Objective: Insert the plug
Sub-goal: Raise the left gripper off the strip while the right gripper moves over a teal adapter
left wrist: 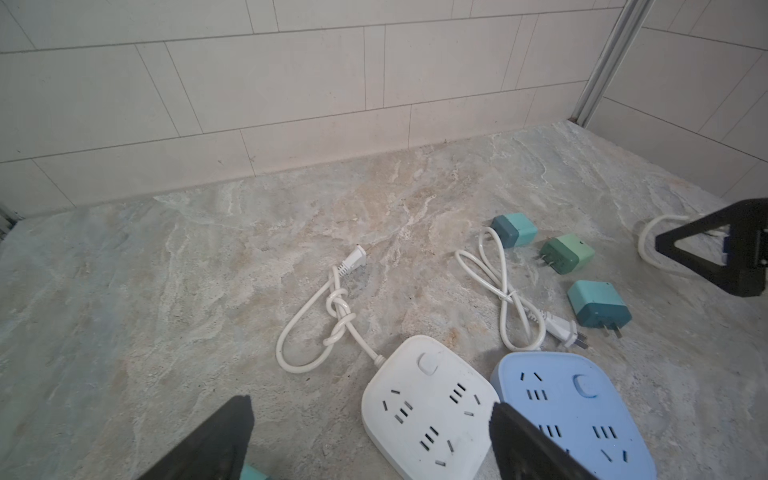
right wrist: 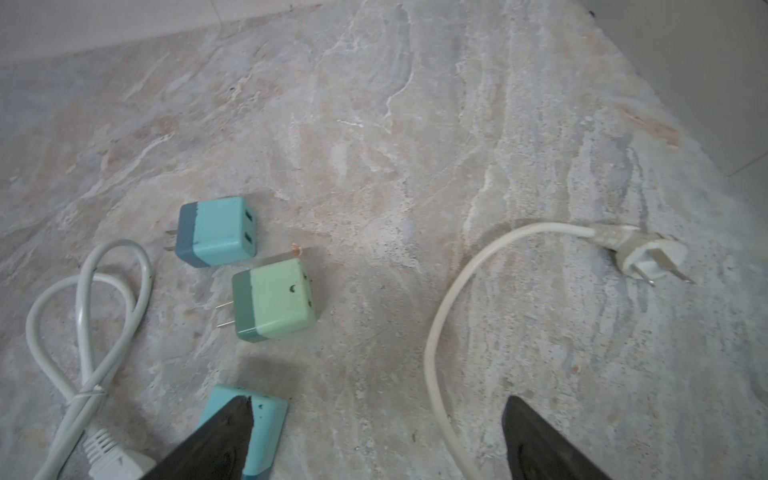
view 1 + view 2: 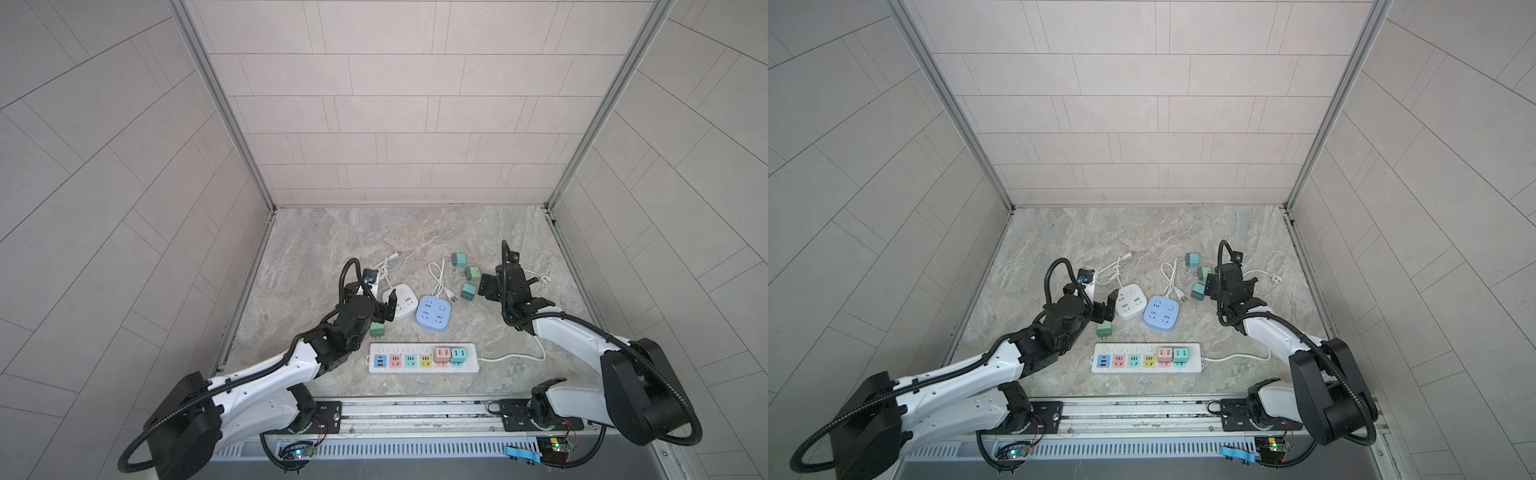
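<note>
Toward the left, left gripper (image 3: 383,313) spread wide, holding nothing, poised just behind green plug (image 3: 377,331), which lies loose between it and power strip (image 3: 467,360) with free sockets. Farther right, right gripper (image 3: 482,286) equally wide and empty beside teal plug (image 3: 468,291). Left arm judged nearer.

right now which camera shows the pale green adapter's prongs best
The right wrist view: the pale green adapter lies close, both prongs clear. The left wrist view shows it smaller, prongs visible. Both top views show it only as a tiny cube.
</note>
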You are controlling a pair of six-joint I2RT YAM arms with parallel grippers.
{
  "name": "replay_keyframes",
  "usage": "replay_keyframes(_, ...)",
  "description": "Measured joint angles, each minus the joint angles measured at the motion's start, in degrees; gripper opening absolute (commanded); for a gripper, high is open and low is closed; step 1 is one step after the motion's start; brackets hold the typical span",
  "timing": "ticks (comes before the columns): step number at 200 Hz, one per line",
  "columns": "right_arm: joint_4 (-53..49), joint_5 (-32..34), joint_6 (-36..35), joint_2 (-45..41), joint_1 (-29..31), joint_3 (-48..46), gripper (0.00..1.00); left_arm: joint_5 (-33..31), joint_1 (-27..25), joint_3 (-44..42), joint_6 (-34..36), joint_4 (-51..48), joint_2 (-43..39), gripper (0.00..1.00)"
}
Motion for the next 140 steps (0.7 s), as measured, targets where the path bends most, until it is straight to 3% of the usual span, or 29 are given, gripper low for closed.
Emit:
replay_keyframes(74, -8.96, -11.82, 0.28, 7.56, 0.90, 10.47, 0.86, 3.28, 0.00, 0.35, -0.92, 2.45, 1.81, 0.95)
replay_keyframes(140, -14.38, -12.70, 1.81, 14.69, 4.92, 14.40, 0.86, 6.10, 0.00, 0.35, -1.07, 3.23, 0.98, 0.95)
